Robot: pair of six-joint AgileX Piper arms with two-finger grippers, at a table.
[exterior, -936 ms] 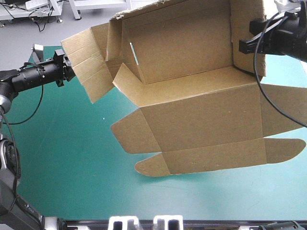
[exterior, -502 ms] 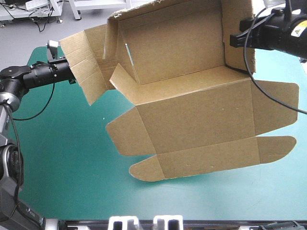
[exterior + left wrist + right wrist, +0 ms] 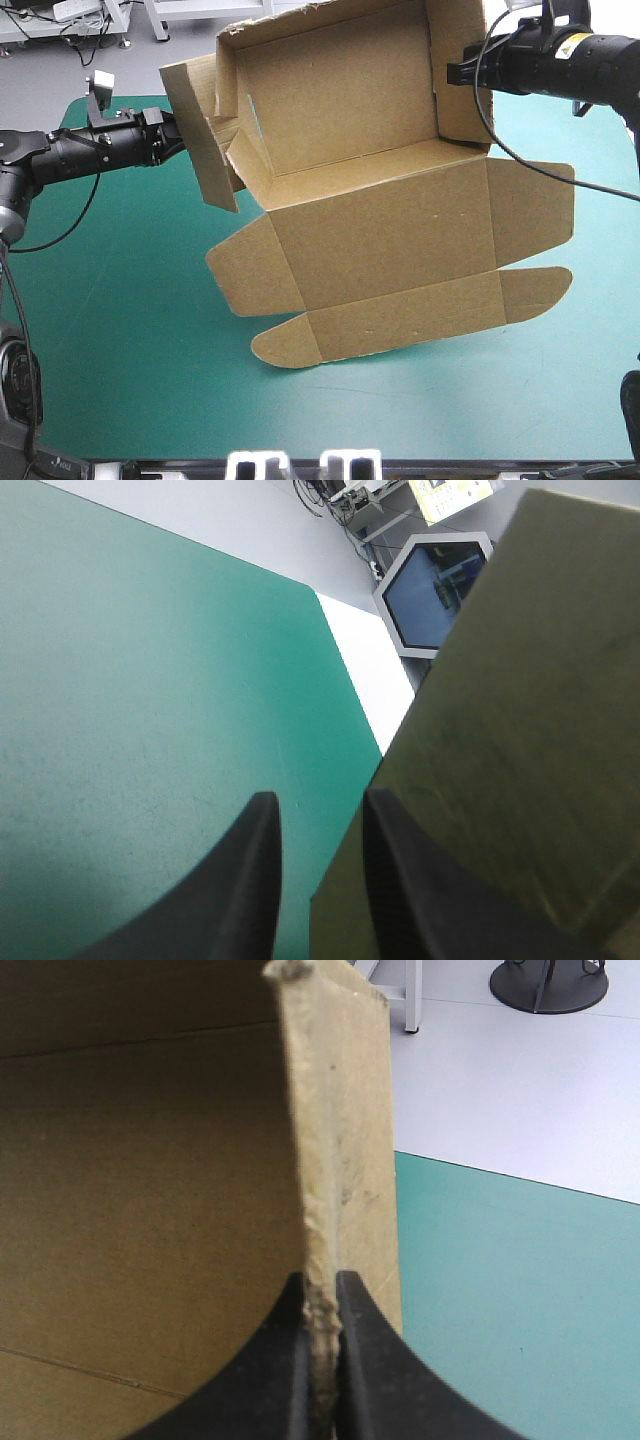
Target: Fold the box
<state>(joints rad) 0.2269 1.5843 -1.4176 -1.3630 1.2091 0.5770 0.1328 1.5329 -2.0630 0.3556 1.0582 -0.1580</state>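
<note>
The brown box (image 3: 380,240) hangs in the air over the far half of the table, its tray walls raised and its lid with rounded flaps hanging flat toward the near side. My left gripper (image 3: 178,135) pushes against the box's left side flap, which stands nearly edge-on. In the left wrist view the black fingers (image 3: 262,880) are almost together, with a corner of the board (image 3: 520,710) beyond them. My right gripper (image 3: 452,72) pinches the top of the right wall. In the right wrist view the gripper (image 3: 320,1278) is shut on that wall's frayed edge (image 3: 340,1110).
The teal-green cover (image 3: 120,330) lies bare beneath and around the lifted box. The table's far right corner (image 3: 320,610) shows ahead of the left gripper, with grey floor beyond it.
The right arm has carried the box leftward. The left side flap, spread wide earlier, has swung round to stand nearly edge-on against the tray. The right wall has moved left with the right gripper.
</note>
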